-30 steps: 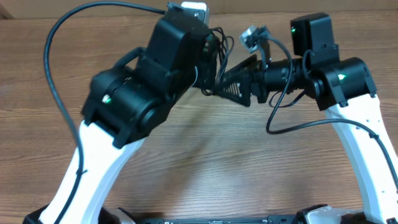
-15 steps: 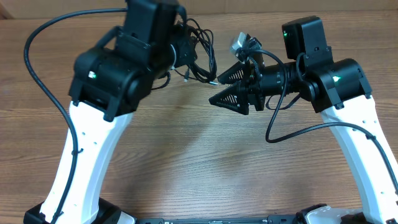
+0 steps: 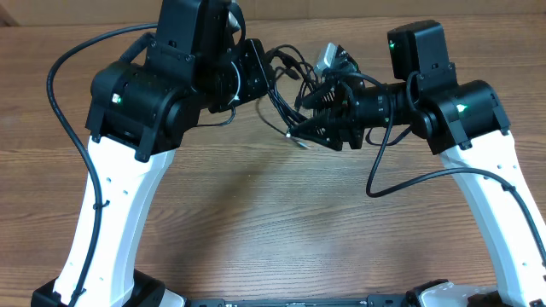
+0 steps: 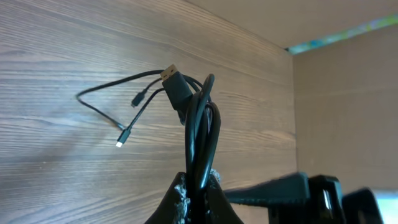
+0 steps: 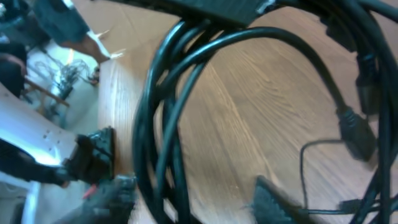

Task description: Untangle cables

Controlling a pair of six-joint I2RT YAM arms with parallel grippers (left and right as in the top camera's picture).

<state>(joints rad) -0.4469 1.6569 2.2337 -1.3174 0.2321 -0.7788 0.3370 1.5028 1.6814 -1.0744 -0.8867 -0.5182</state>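
The cables (image 3: 286, 85) are a tangle of thin black cords hanging above the table between the two arms. My left gripper (image 3: 256, 75) is shut on the bundle; in the left wrist view the cords (image 4: 198, 124) rise from my shut fingers (image 4: 198, 190), with a large plug (image 4: 177, 86) on top and thin ends with small plugs (image 4: 122, 140) trailing left. My right gripper (image 3: 312, 116) is open, with its fingers on either side of some strands. In the blurred right wrist view, the looped cords (image 5: 165, 124) pass between my spread fingers (image 5: 273, 202), close to the left one.
The wooden table (image 3: 281, 222) lies under both arms. A thicker arm cable (image 3: 64, 111) arcs out on the left, and another one (image 3: 401, 179) hangs by the right arm. A cardboard wall (image 4: 342, 93) stands at the table's far edge.
My left gripper has turned nearly in place, and the right gripper is closing on the cable bundle. The right gripper's open fingers now straddle some strands.
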